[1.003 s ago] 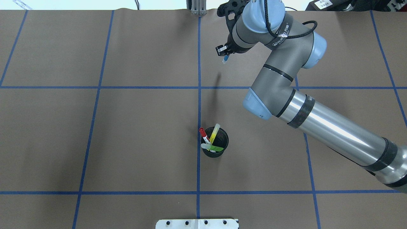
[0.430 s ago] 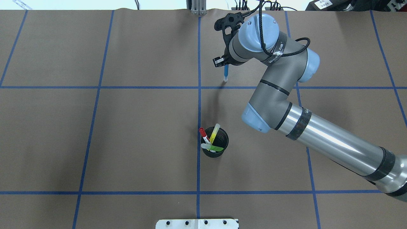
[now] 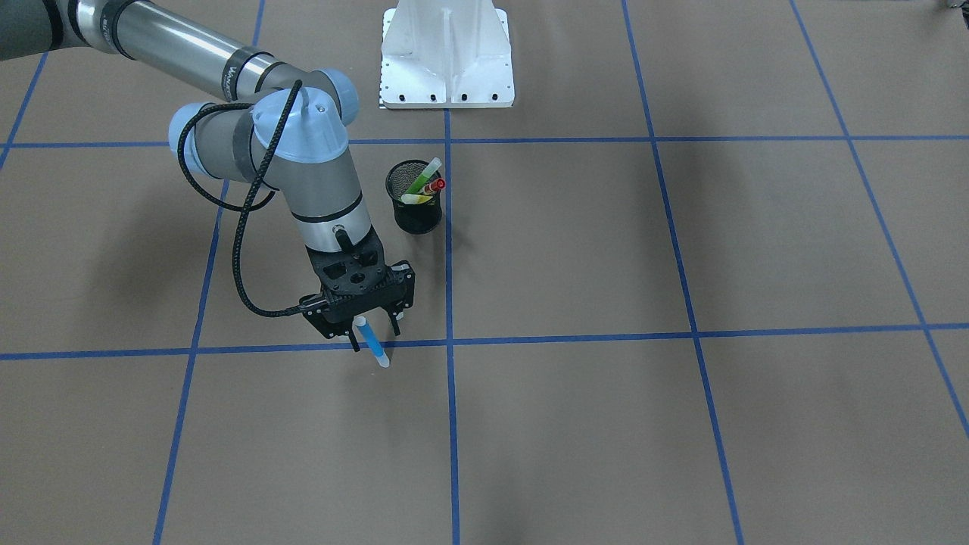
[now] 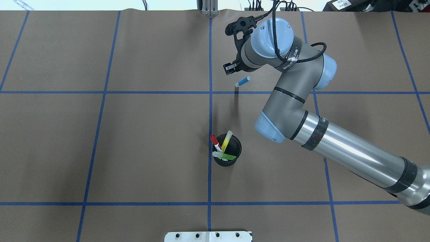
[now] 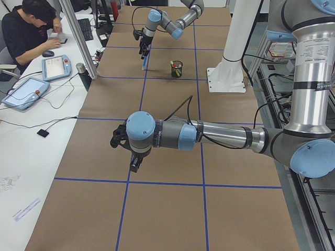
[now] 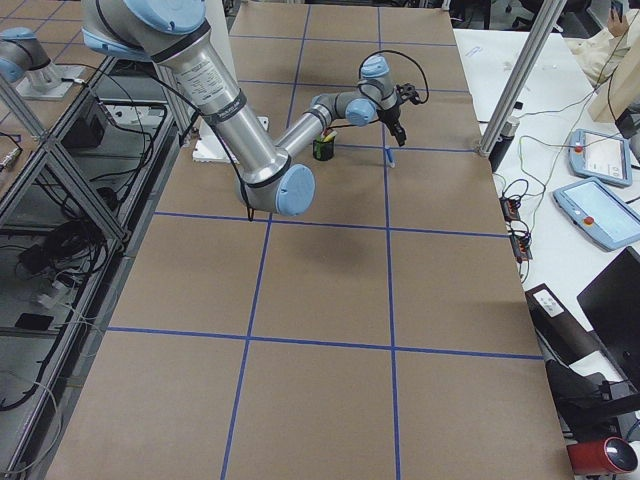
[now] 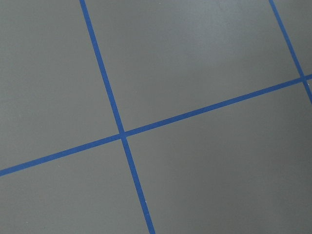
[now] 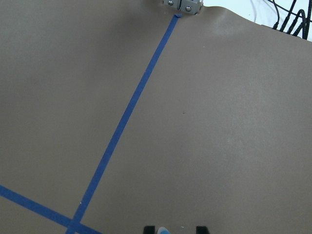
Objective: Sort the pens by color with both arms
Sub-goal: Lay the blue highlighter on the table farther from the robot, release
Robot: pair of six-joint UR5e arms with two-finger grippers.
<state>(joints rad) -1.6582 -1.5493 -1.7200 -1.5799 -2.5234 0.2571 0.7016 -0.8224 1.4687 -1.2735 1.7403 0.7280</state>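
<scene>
A table covered in brown paper and marked with a grid of blue tape lines fills the overhead view. A moment earlier the blue pen hung upright, pinched in the right gripper. Now the right gripper, at upper centre of that frame, has its two fingers spread apart and grips nothing. The blue pen tilts, its upper end between the fingers and its white lower end at a horizontal tape line. The right arm, crossing the right half of the frame, has hardly shifted.

At lower centre, well apart from the blue pen, a black mesh cup holds the red-capped pen, the yellow pen and the lime green pen.

In the left side view the left arm reaches over the table. Whether the left gripper is open cannot be told. A seated person is at a desk in that view's upper left corner.
</scene>
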